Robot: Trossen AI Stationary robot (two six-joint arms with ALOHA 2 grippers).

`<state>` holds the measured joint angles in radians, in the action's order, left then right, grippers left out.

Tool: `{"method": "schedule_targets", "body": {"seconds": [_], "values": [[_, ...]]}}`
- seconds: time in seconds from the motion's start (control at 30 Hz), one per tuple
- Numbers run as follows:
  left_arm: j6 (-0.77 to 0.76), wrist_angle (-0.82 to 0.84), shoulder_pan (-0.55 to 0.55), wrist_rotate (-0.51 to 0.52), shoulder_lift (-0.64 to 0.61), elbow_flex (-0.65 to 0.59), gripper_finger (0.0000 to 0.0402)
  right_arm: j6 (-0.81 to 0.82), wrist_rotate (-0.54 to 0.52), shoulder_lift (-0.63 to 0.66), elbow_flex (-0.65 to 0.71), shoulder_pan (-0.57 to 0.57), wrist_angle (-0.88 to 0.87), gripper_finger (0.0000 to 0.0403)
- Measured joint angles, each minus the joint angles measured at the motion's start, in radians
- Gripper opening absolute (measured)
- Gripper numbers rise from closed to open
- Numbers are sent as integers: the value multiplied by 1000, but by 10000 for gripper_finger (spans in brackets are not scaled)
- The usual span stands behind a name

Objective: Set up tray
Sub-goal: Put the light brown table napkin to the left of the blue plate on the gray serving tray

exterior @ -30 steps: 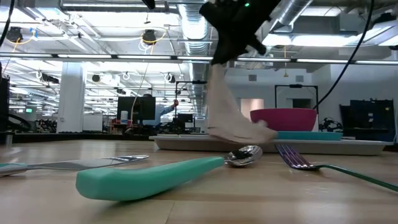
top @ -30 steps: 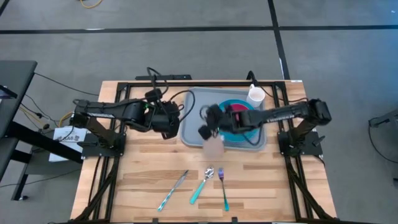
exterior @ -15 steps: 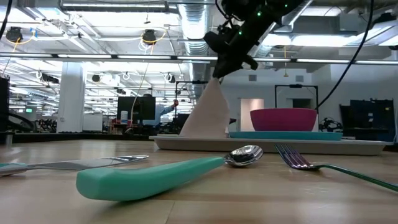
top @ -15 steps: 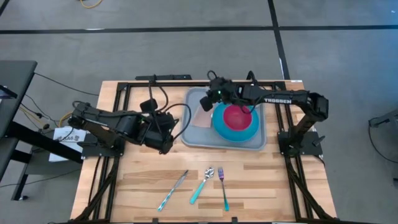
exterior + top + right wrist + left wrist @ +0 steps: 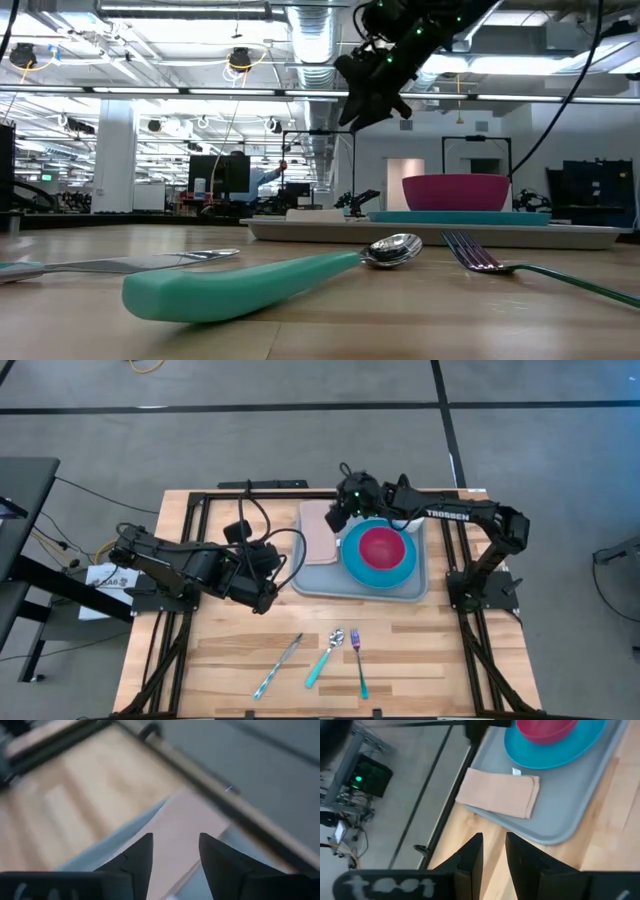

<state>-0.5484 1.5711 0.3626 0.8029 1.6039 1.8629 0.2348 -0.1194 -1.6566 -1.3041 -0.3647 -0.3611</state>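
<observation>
The grey-blue tray lies at the table's far middle. On it a blue plate carries a pink bowl. A folded tan napkin lies flat on the tray's left part, also seen as the napkin in the left wrist view. My right gripper hangs part open well above the tray, touching nothing. My left gripper hovers over the wood left of the tray, open by a narrow gap with nothing in it.
A knife, a teal-handled spoon and a fork lie side by side near the table's front edge. Bare wood stretches between them and the tray. Black frame rails run along the table's sides.
My right gripper has carried the hanging napkin from the tray's near-left corner toward the far edge, lowered it onto the tray's left part, opened and let go. The napkin now lies flat. My left gripper has drawn slightly toward the near edge.
</observation>
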Motion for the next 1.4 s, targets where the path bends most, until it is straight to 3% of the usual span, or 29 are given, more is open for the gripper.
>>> {"method": "schedule_targets", "body": {"seconds": [0.2,0.4,0.67,0.97,1.4], "values": [[0,0,0,20,-1,0,72,22,13,-61,21,103,-12,153],[-20,0,1,20,-2,0,72,9,-58,-264,7,202,158,133],[-23,0,8,16,-2,0,72,132,-88,-417,-43,190,154,96],[-23,0,8,16,-2,0,72,142,-75,-426,-43,195,81,91],[-23,0,8,16,-2,0,72,116,91,-419,-46,254,-24,91]]}}
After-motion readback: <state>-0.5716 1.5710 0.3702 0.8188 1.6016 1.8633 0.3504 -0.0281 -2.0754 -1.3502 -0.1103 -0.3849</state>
